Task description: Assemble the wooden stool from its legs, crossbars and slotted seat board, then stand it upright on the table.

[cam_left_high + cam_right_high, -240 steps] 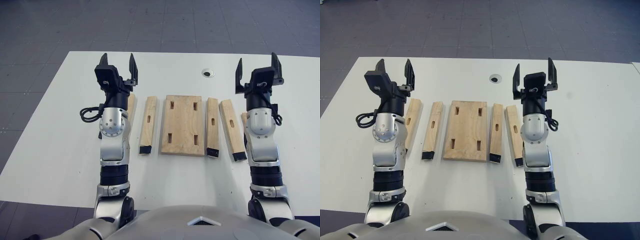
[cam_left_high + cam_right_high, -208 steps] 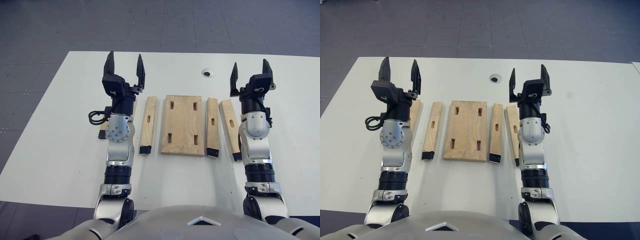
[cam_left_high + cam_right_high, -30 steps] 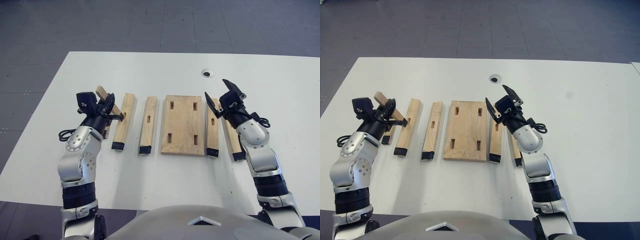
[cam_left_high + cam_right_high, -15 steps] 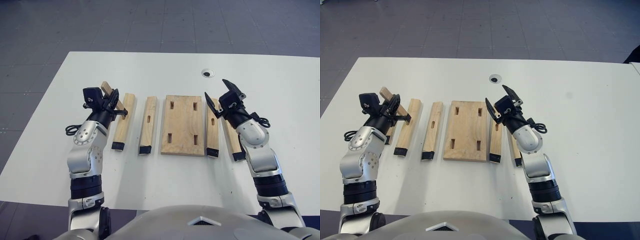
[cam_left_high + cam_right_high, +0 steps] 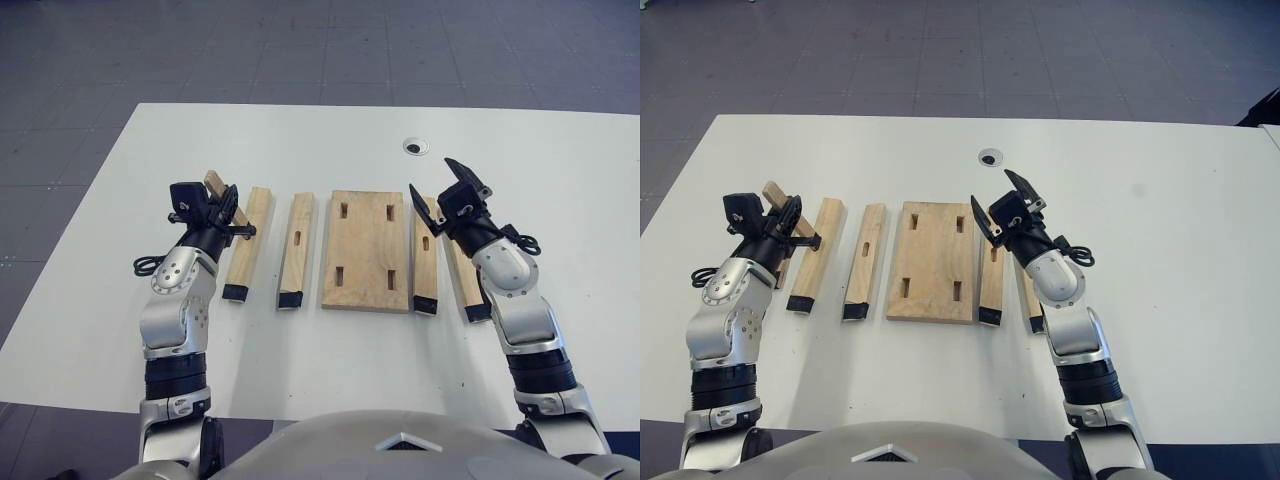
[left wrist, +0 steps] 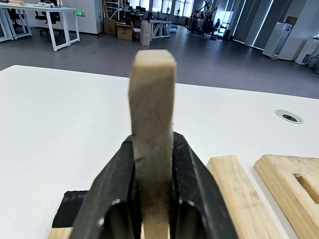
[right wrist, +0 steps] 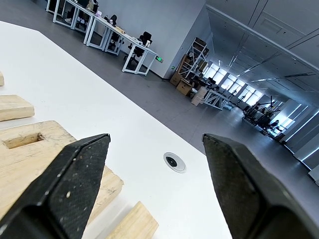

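Nearest me the white table (image 5: pixel 330 350) is carrying the stool parts, most of them lying flat in one row and not yet joined. Four legs are lying lengthwise with their black-capped ends pointing towards me: the outer left leg (image 5: pixel 247 243), the inner left leg (image 5: pixel 296 249), the inner right leg (image 5: pixel 425 254) and the outer right leg (image 5: pixel 465 260). The slotted seat board (image 5: pixel 366 249) is sitting between the two inner legs, its four slots facing up.

Further out, my left gripper (image 5: pixel 228 210) is hanging just beside the far end of the outer left leg, and its fingers (image 6: pixel 117 189) are clamping a crossbar (image 6: pixel 152 99) from both sides. The bar is tilting up off the table, poking out past the fingertips. Below it the black-capped end of another wooden piece (image 6: pixel 70 215) is showing on the table.

My right gripper (image 5: pixel 429 173) is hovering over the far ends of the two right legs, with its fingers (image 7: pixel 79 184) spread wide and gripping nothing.

Beyond everything, a round cable hole (image 5: pixel 416 146) is sitting in the table top
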